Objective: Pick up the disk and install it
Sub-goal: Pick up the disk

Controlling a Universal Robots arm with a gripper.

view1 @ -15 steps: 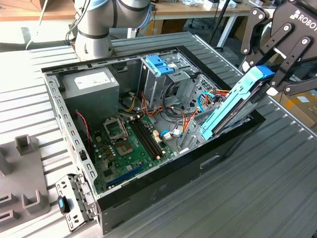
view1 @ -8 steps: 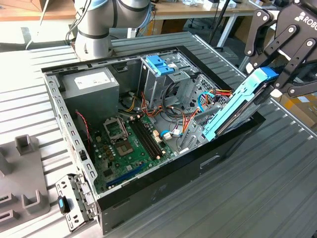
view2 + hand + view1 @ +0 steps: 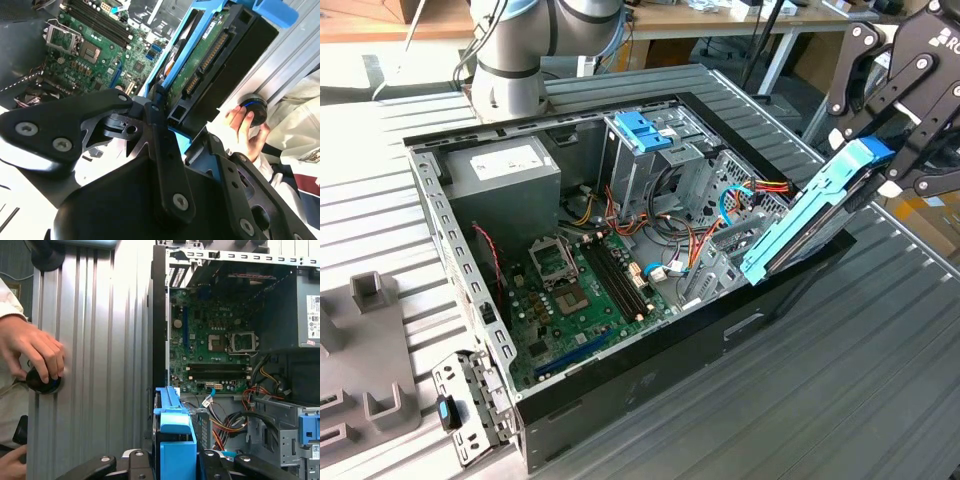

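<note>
The disk (image 3: 810, 215) is a flat drive with blue side rails. It hangs tilted over the open computer case's (image 3: 650, 385) wall on the exterior view's right, its lower end near the cables inside. My gripper (image 3: 882, 165) is shut on the disk's upper end. In the second wrist view the black fingers (image 3: 156, 125) clamp the disk (image 3: 210, 55), whose green circuit board side shows. In the first wrist view a blue rail of the disk (image 3: 172, 435) sits between the fingers (image 3: 212, 460), with the case's inside beyond it.
Inside the case lie a motherboard (image 3: 580, 290), a grey power supply (image 3: 505, 165), a metal drive cage with a blue bracket (image 3: 645, 130) and loose cables (image 3: 690, 240). A person's hand (image 3: 35, 352) rests on a black knob (image 3: 42, 382) on the slatted table. A grey fixture (image 3: 360, 350) stands at the exterior view's left.
</note>
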